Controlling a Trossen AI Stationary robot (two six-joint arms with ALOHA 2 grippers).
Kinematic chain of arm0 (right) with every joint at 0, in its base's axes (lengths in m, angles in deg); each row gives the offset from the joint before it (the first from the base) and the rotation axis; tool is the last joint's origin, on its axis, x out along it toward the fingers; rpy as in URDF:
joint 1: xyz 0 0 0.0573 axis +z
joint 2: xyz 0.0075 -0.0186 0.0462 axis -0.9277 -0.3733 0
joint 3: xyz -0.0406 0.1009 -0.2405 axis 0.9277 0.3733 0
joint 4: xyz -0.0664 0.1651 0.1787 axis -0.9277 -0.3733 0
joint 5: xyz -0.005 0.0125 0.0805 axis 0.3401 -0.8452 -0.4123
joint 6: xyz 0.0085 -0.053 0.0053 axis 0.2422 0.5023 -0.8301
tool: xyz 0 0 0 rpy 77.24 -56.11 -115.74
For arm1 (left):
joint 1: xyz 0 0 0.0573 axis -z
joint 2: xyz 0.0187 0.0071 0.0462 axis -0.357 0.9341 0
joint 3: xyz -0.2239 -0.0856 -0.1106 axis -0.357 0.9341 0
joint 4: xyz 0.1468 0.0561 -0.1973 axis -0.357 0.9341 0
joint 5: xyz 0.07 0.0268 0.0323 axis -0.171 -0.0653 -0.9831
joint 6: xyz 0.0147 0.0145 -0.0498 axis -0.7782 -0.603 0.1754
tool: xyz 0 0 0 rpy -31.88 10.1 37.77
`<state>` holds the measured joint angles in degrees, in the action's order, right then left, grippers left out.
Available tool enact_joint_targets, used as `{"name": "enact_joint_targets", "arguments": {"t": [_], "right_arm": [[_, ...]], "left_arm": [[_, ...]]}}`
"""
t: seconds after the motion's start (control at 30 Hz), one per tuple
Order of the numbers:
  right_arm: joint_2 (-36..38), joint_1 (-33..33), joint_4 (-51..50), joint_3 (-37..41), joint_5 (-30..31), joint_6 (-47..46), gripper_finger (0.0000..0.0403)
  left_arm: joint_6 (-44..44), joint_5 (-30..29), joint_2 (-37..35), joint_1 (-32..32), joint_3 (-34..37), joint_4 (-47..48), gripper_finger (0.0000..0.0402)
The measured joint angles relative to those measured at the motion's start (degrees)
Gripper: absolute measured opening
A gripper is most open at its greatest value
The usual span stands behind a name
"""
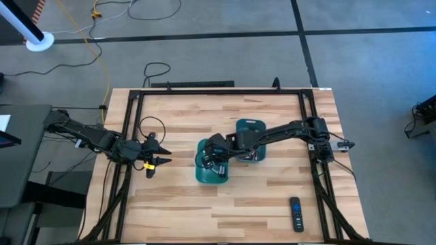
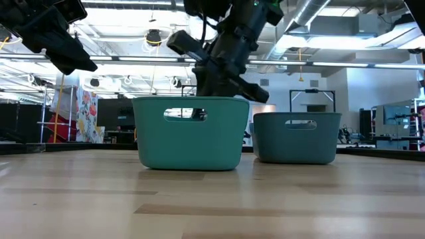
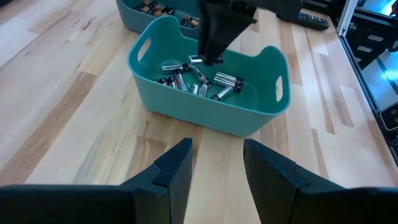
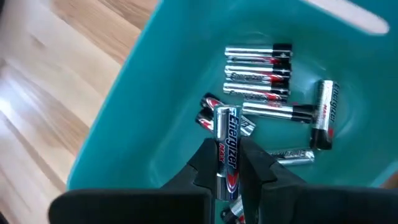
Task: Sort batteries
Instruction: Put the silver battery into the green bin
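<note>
Light: bright and even, from ceiling strip lamps [image 2: 199, 61] in the room behind.
Shadows: soft, short, under the near teal bin [image 2: 188, 133].
Glare: pale sheen on the wooden table [image 1: 272, 197]; highlights on the silvery batteries [image 4: 258, 74].
Focus: right wrist view's edges blurred.

Right gripper [image 4: 227, 163] reached down, fingers pinched on a battery [image 4: 227, 149]; left gripper [image 3: 216, 163] hovered aside, fingers parted.
</note>
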<state>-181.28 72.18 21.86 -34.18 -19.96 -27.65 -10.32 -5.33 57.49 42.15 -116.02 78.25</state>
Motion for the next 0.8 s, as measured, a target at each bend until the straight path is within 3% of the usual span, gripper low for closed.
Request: {"name": "enact_joint_targets", "arguments": {"t": [0.2,0.47,0.8], "right_arm": [[-3.43,0.93,1.45,1.09,-2.04,-0.32,0.0049],[-10.89,2.82,-1.17,-6.47,-3.45,2.63,0.0049],[-9.79,0.81,-6.9,-8.55,-2.97,2.97,0.0057]], "left_arm": [[0.0,0.0,0.0,0.0,0.0,0.01,0.0137],[0.06,0.02,0.02,0.0,0.02,-0.01,0.0137],[1.24,0.11,0.0,0.0,0.02,0.05,0.0137]]}}
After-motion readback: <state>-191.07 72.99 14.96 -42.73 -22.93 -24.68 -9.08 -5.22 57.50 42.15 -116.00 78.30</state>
